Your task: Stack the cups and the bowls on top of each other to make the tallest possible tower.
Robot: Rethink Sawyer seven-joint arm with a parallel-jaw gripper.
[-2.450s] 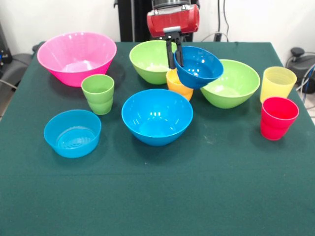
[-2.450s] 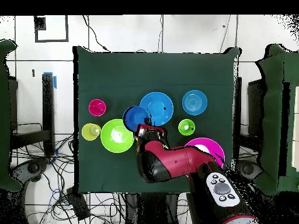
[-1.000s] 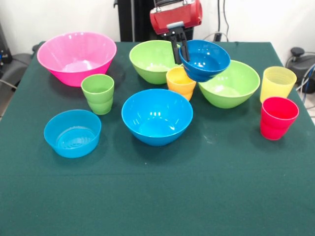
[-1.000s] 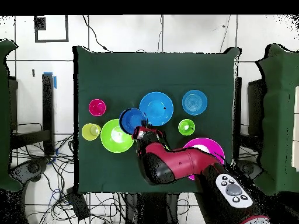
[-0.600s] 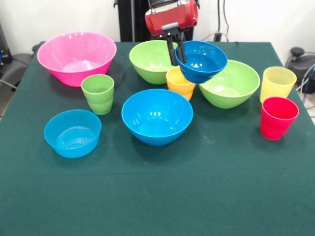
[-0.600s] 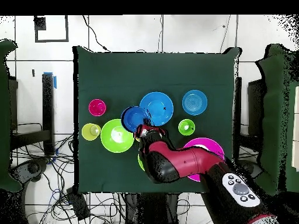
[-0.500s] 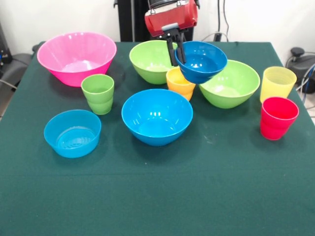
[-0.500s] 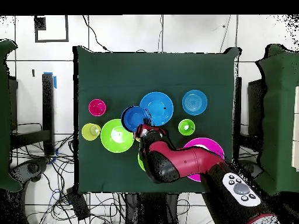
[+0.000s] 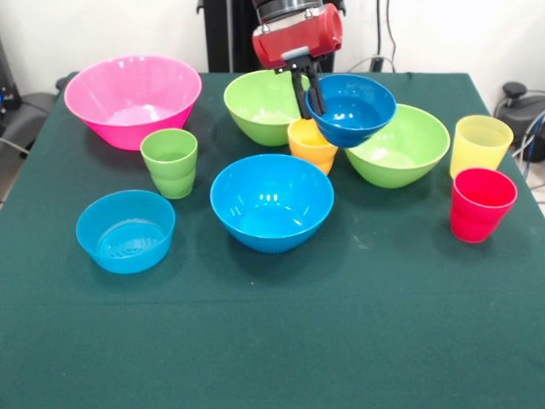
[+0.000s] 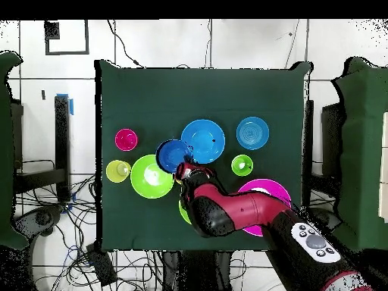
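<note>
1. the hand (image 9: 306, 83) is pinching the rim of the small dark blue bowl (image 9: 352, 106) between its two black fingers, closed tight on that edge; the bowl is hanging clear of the worktop (image 9: 272, 332), slightly tilted, in front of the two lime green bowls.
2. in the front view the carried bowl is sitting above and just beside the orange-yellow cup (image 9: 312, 141), partly covering the right-hand lime green bowl (image 9: 400, 145); the other lime green bowl (image 9: 262, 104) is standing behind the fingers.
3. the rest is standing untouched: the pink bowl (image 9: 133, 98), the green cup (image 9: 170, 162), the bright blue bowl (image 9: 272, 200), the light blue bowl (image 9: 125, 230), the pale yellow cup (image 9: 480, 143) and the red cup (image 9: 480, 203); nothing is stacked yet.
4. the step in hand looks like carrying the dark blue bowl toward a base for the tower; which base cannot be told.
5. the next move is calling for centring the bowl over the chosen piece, levelling it, lowering until it seats, then releasing; the rim grip is leaving it prone to swing or land crooked.
</note>
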